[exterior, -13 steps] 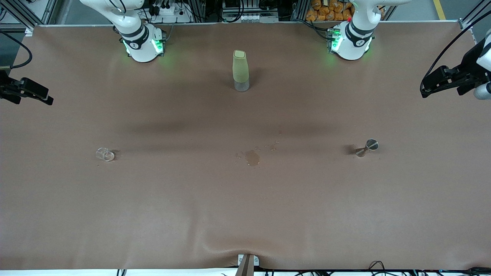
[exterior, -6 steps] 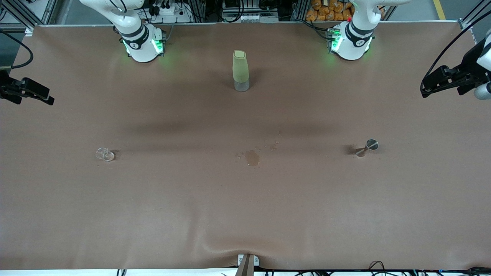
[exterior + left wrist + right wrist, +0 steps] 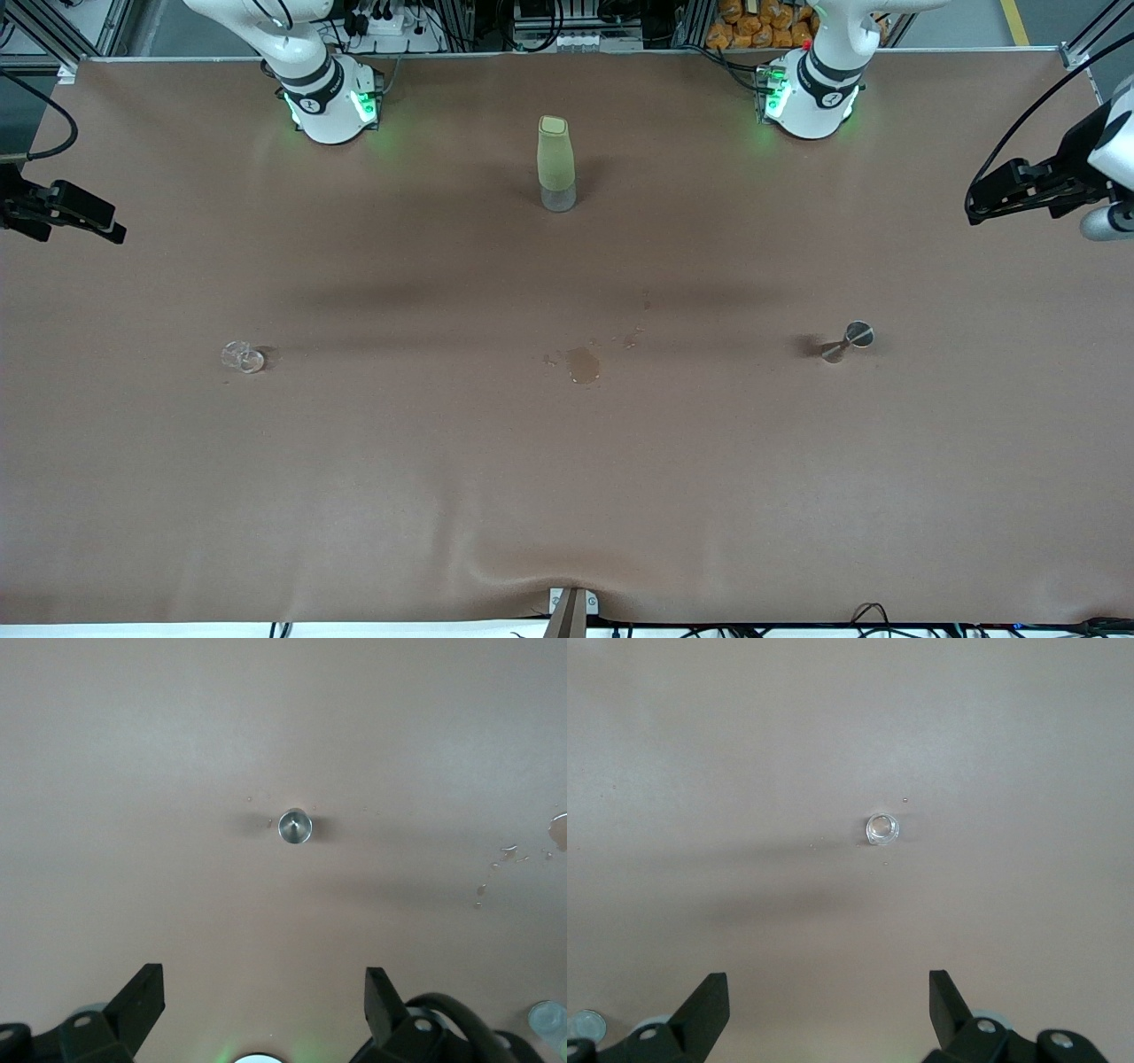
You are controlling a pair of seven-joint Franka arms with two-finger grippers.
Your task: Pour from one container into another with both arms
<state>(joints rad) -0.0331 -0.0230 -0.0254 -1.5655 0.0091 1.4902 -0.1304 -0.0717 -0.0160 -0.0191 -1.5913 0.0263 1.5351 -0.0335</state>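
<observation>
The right gripper hangs high over the table's edge at the right arm's end, fingers spread wide and holding nothing; a small clear glass stands on the brown table toward that end. Midway along, a tall green-sleeved bottle stands upright between the two bases, and a wet spill lies nearer the front camera; a steel jigger stands toward the left arm's end. The left gripper hangs over that end's edge, fingers spread apart and empty.
</observation>
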